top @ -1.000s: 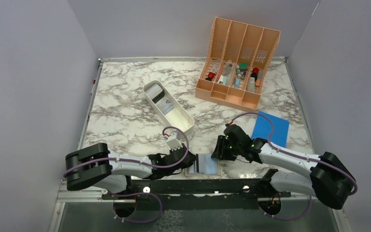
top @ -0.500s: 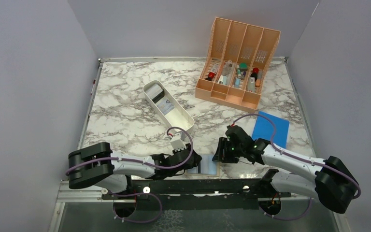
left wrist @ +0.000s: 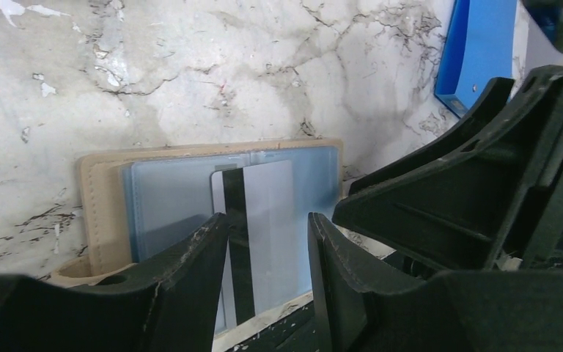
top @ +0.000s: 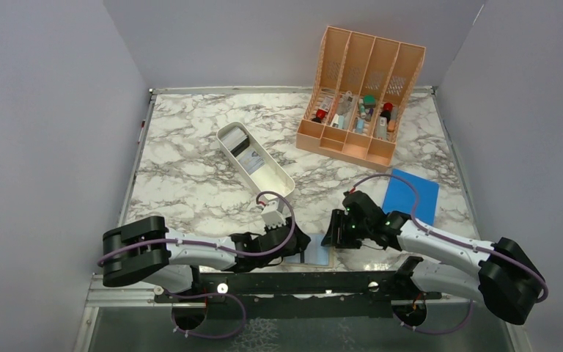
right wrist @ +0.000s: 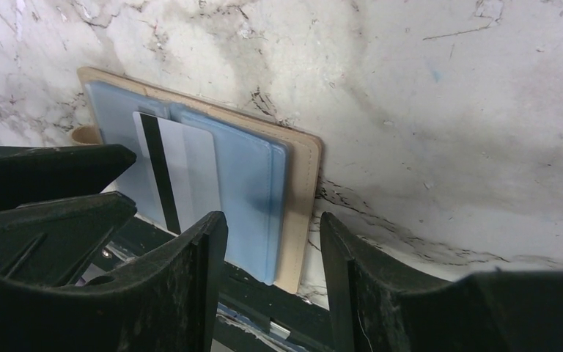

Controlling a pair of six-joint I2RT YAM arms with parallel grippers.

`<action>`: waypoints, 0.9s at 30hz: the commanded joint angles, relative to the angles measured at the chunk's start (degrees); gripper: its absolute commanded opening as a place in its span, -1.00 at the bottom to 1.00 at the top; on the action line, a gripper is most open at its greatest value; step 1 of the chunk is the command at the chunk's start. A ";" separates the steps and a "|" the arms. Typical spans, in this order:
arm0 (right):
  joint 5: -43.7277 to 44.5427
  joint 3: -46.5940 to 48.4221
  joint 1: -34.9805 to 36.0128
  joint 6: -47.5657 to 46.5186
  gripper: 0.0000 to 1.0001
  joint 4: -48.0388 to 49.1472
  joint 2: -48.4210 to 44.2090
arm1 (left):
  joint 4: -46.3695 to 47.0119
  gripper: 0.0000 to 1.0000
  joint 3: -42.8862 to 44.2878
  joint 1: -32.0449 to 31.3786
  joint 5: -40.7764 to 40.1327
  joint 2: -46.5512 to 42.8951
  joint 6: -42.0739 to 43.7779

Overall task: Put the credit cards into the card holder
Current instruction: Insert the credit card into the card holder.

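Sliding right, my left fingers (left wrist: 190,264) have let go; the grey card (left wrist: 260,213) lies on the card holder (left wrist: 161,198) at the bench's (top: 190,183) near edge, with my released right fingers (right wrist: 190,271) crowding alongside.

**Surfaces and finishes on the bench**

The bench (top: 190,183) looks like smooth polished marble, white with grey veins. The card holder (left wrist: 99,213) is matt tan and leather-like outside, with blue-grey, semi-clear plastic pockets inside. A credit card (left wrist: 264,194) is smooth pale plastic with a black stripe. The left hand (left wrist: 267,229) and right hand (right wrist: 273,220) are matt black plastic, scuffed pale at the edges. The slotted organizer (top: 370,62) is peach plastic.
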 commanded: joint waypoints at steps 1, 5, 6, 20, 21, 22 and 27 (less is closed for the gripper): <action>-2.17 -1.61 0.09 0.96 0.05 2.34 1.45 | -0.42 -0.05 2.06 -0.34 0.98 0.84 0.96; -2.24 -2.05 0.09 1.02 0.00 3.21 1.73 | -0.27 -0.05 3.03 -0.36 1.62 2.20 1.25; -2.13 -2.12 0.09 1.01 0.00 3.25 1.63 | -0.17 -0.05 3.17 -0.40 1.64 2.48 1.25; -1.55 -1.11 0.09 0.18 -0.01 1.93 1.39 | -6.77 0.13 4.55 -0.43 2.13 0.09 3.01; -1.60 -0.83 0.09 -0.04 -0.01 1.52 1.56 | -6.74 0.15 4.42 -0.41 2.65 -0.05 3.05; -1.51 -0.63 0.09 -0.23 -0.01 1.23 1.63 | -6.81 0.17 4.42 -0.43 3.05 0.10 3.08; -0.87 -0.64 0.09 -0.05 -0.01 1.83 1.62 | -4.94 0.20 4.49 -0.43 4.47 2.59 2.48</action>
